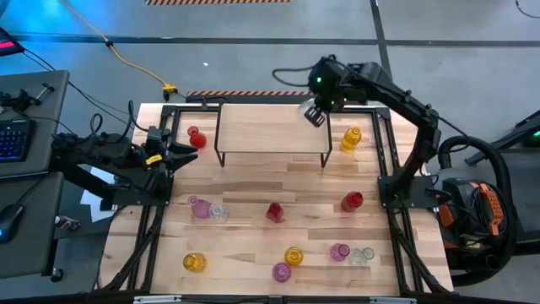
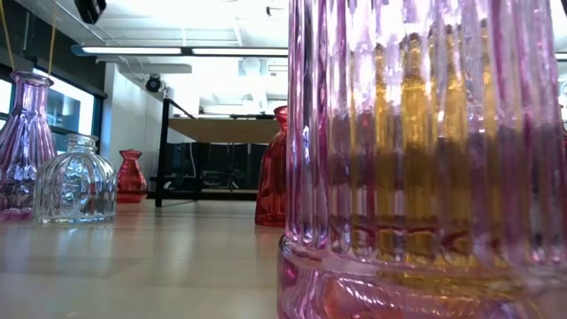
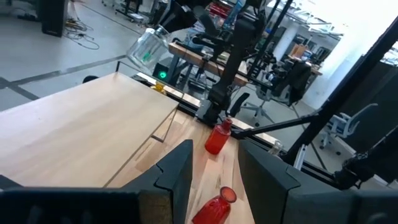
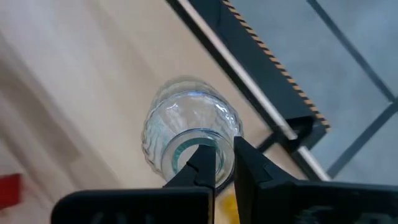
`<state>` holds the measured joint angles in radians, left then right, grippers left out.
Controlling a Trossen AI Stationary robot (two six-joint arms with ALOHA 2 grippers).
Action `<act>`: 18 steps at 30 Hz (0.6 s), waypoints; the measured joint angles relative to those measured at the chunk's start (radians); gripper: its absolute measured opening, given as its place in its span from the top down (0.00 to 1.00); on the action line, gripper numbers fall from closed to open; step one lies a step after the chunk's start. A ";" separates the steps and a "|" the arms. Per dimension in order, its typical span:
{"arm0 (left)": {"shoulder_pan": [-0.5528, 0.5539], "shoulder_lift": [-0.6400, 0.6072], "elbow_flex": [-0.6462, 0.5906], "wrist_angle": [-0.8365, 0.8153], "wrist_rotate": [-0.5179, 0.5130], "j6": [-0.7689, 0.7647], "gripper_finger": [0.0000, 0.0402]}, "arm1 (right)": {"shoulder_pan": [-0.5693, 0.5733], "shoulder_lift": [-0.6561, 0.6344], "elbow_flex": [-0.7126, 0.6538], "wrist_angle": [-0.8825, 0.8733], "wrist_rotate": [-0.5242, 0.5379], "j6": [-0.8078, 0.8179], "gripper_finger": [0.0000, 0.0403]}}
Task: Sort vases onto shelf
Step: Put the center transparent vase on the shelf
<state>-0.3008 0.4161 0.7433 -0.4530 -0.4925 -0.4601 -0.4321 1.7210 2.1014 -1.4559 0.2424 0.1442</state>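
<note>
Clear ribbed glass vase (image 4: 189,134) hangs above the wooden shelf's (image 1: 270,127) two-o'clock corner, rim pinched by the clenched right tool (image 4: 225,163); lower gently, upright, clear of the edge.

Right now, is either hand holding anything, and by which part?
The right hand holds a clear vase by the rim of its neck, above the shelf. The left hand holds nothing.
</note>
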 joint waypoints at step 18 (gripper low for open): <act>0.000 0.000 0.000 0.000 -0.070 -0.001 0.70 | -0.102 0.017 -0.001 -0.071 -0.043 -0.200 0.99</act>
<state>-0.3008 0.4160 0.7433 -0.4534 -0.5626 -0.4610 -0.5344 1.7378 2.1006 -1.5273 0.1994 -0.0560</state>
